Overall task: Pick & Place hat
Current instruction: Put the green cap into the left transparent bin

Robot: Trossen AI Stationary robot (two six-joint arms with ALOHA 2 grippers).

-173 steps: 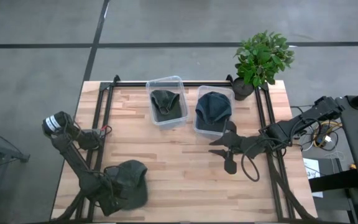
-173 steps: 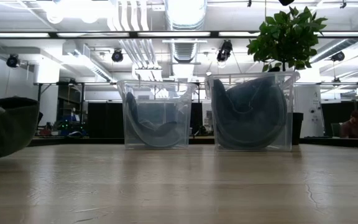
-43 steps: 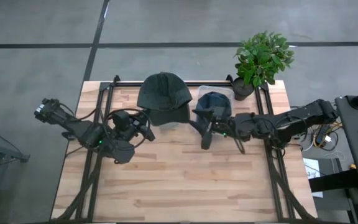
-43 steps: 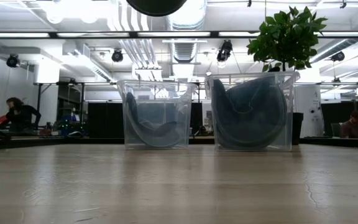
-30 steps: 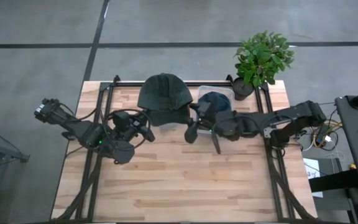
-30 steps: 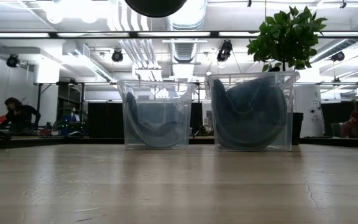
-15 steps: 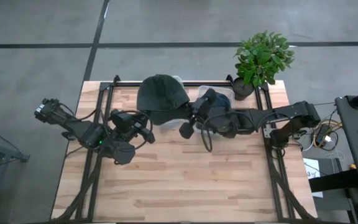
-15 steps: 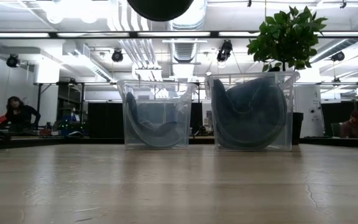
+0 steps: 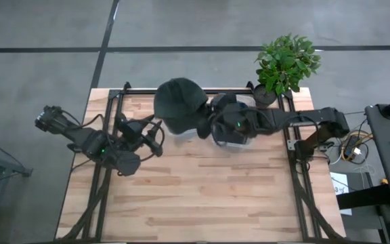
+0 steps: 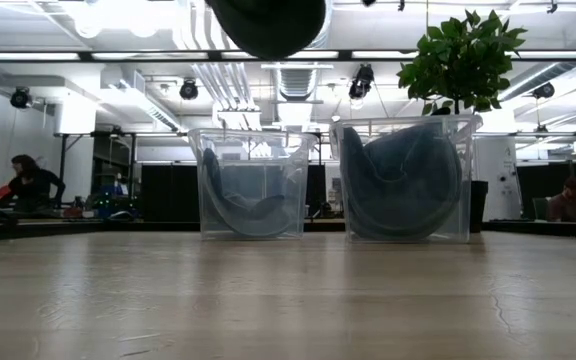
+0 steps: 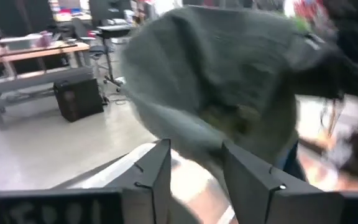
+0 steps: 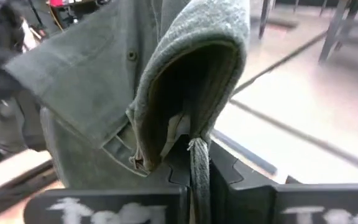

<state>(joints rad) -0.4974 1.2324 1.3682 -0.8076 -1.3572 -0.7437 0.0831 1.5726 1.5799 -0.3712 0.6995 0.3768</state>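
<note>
A dark green hat [image 9: 178, 100] hangs in the air over the left clear bin [image 10: 253, 185]; only its underside [image 10: 268, 22] shows at the top of the low view. My right gripper [image 9: 205, 127] reaches in from the table's right and is shut on the hat's rim. My left gripper [image 9: 152, 129] sits just left of the hat, open. In the left wrist view its fingers [image 11: 160, 177] stand apart with the blurred hat [image 11: 229, 74] ahead of them, and I cannot tell whether they touch it. My right gripper pinches the hat's rim [image 12: 197, 149] between its two shut fingers; a narrow strip of the turned-over edge runs down into the gap. The fingers come roughly level from the table's right. The hat is lifted clear above the left bin, its crown toward the left arm.
Two clear bins stand at the table's far side, each with a dark hat inside: the left one and the right one [image 10: 405, 180]. A potted plant [image 9: 286, 64] stands at the far right corner. Bare wooden tabletop [image 9: 202, 196] lies toward the near edge.
My right gripper has moved toward the table's left and far edge, up to the hat's right rim. The hat has shifted right and risen off the table in the low view. My left arm has risen and moved toward the far edge.
</note>
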